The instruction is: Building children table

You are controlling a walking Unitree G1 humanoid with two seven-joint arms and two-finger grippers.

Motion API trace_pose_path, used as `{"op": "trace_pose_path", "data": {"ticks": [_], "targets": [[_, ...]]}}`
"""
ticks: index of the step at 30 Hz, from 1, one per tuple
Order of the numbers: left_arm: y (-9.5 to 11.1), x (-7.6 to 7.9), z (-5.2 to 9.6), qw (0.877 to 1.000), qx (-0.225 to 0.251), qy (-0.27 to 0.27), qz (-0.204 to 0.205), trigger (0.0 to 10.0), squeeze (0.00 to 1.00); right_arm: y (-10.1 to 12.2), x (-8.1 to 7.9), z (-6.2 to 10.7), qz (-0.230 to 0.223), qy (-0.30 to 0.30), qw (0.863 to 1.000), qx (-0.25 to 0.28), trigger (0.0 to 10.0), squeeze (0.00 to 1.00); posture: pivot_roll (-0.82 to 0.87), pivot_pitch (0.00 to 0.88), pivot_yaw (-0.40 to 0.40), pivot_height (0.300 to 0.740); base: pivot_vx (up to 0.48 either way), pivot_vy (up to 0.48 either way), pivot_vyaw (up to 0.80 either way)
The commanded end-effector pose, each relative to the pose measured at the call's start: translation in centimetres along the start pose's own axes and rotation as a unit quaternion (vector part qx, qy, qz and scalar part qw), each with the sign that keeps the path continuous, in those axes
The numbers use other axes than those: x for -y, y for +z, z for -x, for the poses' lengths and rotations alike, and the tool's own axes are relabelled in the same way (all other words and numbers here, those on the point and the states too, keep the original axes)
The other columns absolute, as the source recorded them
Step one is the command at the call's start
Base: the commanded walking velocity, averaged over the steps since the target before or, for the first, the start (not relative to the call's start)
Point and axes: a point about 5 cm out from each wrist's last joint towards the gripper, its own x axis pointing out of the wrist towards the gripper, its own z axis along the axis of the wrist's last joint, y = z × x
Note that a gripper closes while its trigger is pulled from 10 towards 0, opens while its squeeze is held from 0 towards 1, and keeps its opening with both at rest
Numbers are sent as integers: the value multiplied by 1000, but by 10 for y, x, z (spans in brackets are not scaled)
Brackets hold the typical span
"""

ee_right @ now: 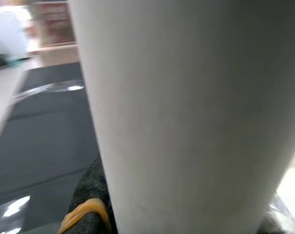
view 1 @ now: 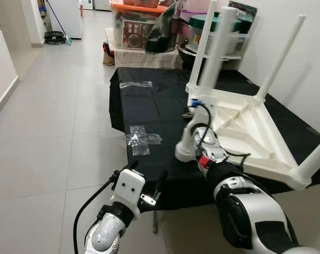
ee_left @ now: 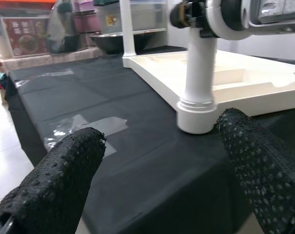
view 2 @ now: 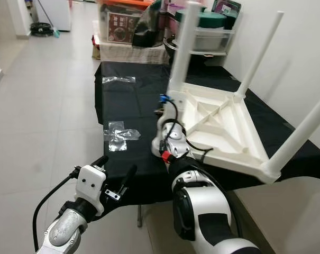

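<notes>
Left eye view: the inverted children's table [view 1: 244, 127] lies on the black desk [view 1: 149, 106], legs up. Right hand [view 1: 194, 114] clenches the leg [view 1: 215, 47] nearest the desk's front edge, low down. Left hand [view 1: 146, 182] hangs released near that edge. The plastic looks light, stiff and smooth; grip legs near their sockets.

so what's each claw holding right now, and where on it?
Right claw grips a white table leg on its shaft, above the foot. Left claw is open, holding nothing.
</notes>
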Motion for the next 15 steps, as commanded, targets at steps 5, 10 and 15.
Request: {"op": "trace_pose_path", "data": {"ticks": [5,10,15], "targets": [[-2,3,0,1000,-7,-5,3,10000,0,1,-24,8,-44,77,996,16,10000,329,76,19,-129,740,0,0,0],[-2,4,0,1000,-7,-6,3,10000,0,6,-29,10,-20,100,994,48,10000,1000,77,17,-130,740,0,0,0],[-3,4,0,1000,-7,-5,3,10000,0,6,-34,11,-12,236,970,51,10000,0,79,8,-132,740,0,0,0]]}}
